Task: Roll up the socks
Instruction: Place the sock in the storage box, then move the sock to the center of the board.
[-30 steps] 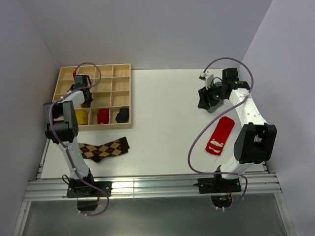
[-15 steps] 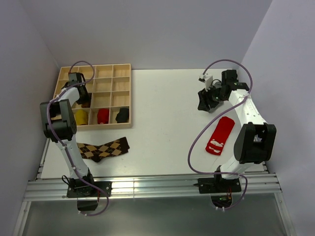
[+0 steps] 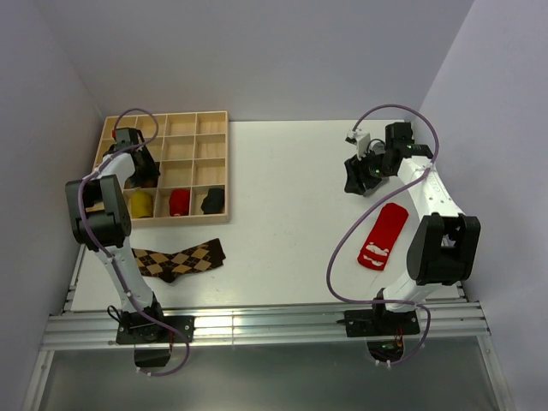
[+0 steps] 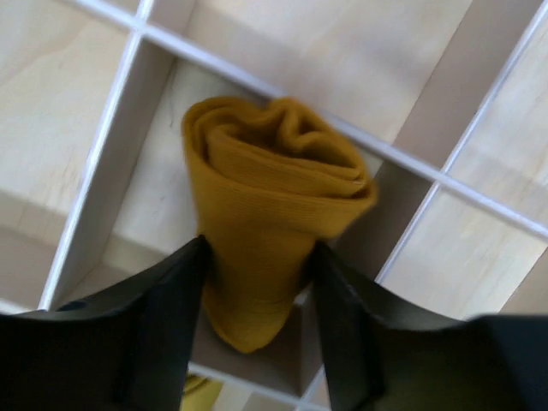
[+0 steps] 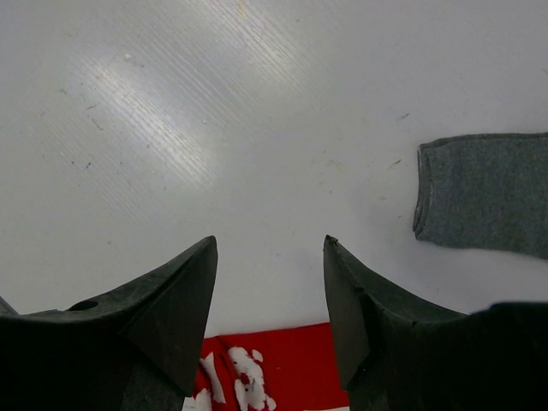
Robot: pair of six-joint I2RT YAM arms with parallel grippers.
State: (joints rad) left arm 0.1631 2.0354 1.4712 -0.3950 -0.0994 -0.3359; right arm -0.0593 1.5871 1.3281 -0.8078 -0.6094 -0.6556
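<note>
A rolled mustard-orange sock sits between my left gripper's opening fingers, in a compartment of the wooden tray. Seen from above, the left gripper is over the tray's far-left cells. A brown argyle sock lies flat in front of the tray. My right gripper stands open above bare table, with a flat red sock with white marks just below its fingers and a grey sock to its right. The top view shows this red sock near the right arm.
The tray sits at the table's back left. Its front row holds a yellow bundle, a red bundle and a dark bundle. Walls close in on both sides.
My left gripper has shifted a little left and back over the tray. The right gripper has barely moved.
</note>
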